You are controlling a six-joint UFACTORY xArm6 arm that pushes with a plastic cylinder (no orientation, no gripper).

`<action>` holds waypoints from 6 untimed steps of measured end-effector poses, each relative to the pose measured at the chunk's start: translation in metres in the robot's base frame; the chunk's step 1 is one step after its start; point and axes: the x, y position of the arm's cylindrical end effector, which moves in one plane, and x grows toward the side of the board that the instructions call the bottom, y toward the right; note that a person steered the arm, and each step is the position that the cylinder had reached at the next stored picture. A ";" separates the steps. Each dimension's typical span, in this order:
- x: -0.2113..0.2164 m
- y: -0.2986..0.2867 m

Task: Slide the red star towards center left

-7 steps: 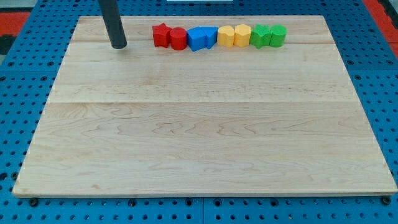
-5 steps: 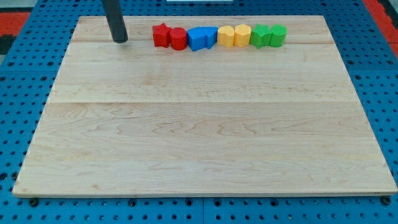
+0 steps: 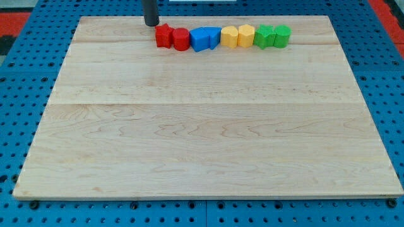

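Eight small blocks are sitting in one row along the far edge of the wooden board (image 3: 208, 139), running from just left of the middle of that edge toward the far right corner.

Item 1: red star (image 3: 164, 35), lying at the view's left end of the row, touching its neighbour.
Item 2: red cylinder (image 3: 181, 39), standing just beside the star on the view's right.
Items 3 and 4: two blue blocks, the first (image 3: 200, 39) and the second (image 3: 213, 36), pressing together; their exact shapes are not making themselves out.
Items 5 and 6: two yellow blocks, one (image 3: 230, 36) and the other (image 3: 245, 36), sitting side by side, shapes unclear.
Items 7 and 8: two green blocks, one (image 3: 266, 36) and the other (image 3: 282, 35), closing the row at the view's right end.

Tool: a straight dark rod is entering from the view's top. My tip (image 3: 151, 24) is resting near the far edge, just beside the red star, at its upper left; whether it is touching the star cannot be told. The rod is carrying no jaws and is holding nothing.

Surround: a blue pegboard (image 3: 19, 94) is showing around the board on all sides.
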 end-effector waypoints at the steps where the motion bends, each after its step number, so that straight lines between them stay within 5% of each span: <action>1: 0.000 0.037; 6: 0.051 0.039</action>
